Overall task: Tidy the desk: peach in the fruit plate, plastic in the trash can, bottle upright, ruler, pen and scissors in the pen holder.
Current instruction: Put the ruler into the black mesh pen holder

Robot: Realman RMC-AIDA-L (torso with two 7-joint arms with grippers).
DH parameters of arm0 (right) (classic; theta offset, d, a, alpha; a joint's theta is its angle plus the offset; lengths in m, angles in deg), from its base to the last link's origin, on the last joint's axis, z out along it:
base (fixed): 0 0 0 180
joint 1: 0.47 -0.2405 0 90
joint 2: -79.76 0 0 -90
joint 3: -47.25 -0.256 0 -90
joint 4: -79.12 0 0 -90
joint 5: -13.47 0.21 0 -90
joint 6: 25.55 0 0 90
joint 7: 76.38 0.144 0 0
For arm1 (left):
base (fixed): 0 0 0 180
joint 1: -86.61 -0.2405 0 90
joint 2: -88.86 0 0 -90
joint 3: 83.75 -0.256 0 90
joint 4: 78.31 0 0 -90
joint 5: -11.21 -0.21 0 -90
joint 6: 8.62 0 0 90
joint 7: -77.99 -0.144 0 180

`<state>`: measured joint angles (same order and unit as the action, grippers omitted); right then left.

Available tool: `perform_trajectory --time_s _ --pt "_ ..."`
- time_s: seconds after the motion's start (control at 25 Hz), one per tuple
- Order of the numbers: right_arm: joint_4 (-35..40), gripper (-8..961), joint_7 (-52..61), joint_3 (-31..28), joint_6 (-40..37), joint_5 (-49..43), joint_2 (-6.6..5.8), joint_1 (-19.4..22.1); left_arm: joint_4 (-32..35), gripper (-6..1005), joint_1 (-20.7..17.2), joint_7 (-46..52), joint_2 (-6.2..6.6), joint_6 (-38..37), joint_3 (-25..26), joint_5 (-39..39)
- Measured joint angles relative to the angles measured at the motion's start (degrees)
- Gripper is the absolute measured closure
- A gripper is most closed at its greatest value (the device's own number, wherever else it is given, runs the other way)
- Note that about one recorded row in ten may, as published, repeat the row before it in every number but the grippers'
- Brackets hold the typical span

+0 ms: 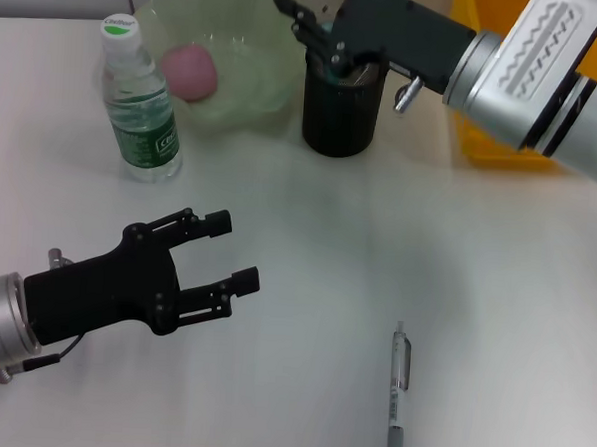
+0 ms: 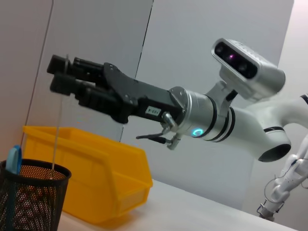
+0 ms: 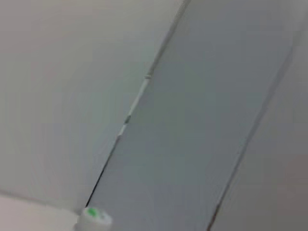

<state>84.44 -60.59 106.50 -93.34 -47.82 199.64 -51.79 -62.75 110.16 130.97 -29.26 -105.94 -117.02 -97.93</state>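
Head view has the right gripper (image 1: 307,24) over the far pen holder (image 1: 338,110), clenched on a thin ruler (image 2: 59,122) going in, left gripper (image 1: 217,254) released nearby, so the near pen (image 1: 399,374) looks next.

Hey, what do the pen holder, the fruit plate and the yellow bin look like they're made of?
The pen holder looks like black metal mesh: fine perforations show through its wall, matte finish. The fruit plate appears to be translucent pale-green plastic or glass; the table shows through it and its rim glints. The yellow bin looks like moulded plastic, smooth and slightly glossy, with a thick rolled rim.
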Motion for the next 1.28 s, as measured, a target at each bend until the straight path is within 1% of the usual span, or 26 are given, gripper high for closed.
perform_trajectory --time_s 0.08,0.12,0.16,0.2,0.36,0.48,0.56,0.68,1.0,1.28 --pt "-0.56 574 3.5 -0.32 0.59 0.91 0.0 -0.43 0.0 204 0.04 0.43 0.0 -0.01 0.06 0.06" --pt "-0.56 574 3.5 -0.32 0.59 0.91 0.0 -0.43 0.0 204 0.04 0.43 0.0 -0.01 0.06 0.06" --pt "-1.16 574 6.48 -0.76 1.64 2.06 0.0 -0.92 0.0 204 0.25 1.34 0.0 0.0 0.06 0.1" --pt "-1.16 574 6.48 -0.76 1.64 2.06 0.0 -0.92 0.0 204 0.25 1.34 0.0 0.0 0.06 0.1" --pt "-4.01 574 8.27 -1.01 4.29 7.2 0.0 -2.59 0.0 205 0.57 3.31 -0.04 0.02 0.06 0.1" --pt "-5.23 573 9.85 -1.1 5.41 9.56 0.0 -3.05 -0.01 205 0.6 4.07 -0.08 0.01 0.06 0.1" --pt "-5.27 574 12.89 -1.42 5.67 9.79 0.0 -3.05 -0.01 205 0.58 4.14 -0.13 0.05 0.05 0.1" --pt "-5.18 574 13.96 -1.79 6.02 9.8 0.0 -3.04 -0.01 205 0.57 3.96 -0.17 0.19 0.05 0.1" --pt "-5.06 574 14.42 -2.01 6.19 9.86 0.0 -3.05 -0.01 205 0.78 3.61 -0.18 0.19 0.05 0.1" --pt "-5.02 573 14.38 -3.38 6.18 9.88 0.0 -3.08 -0.01 205 0.8 3.53 -0.17 0.2 -0.14 0.15"
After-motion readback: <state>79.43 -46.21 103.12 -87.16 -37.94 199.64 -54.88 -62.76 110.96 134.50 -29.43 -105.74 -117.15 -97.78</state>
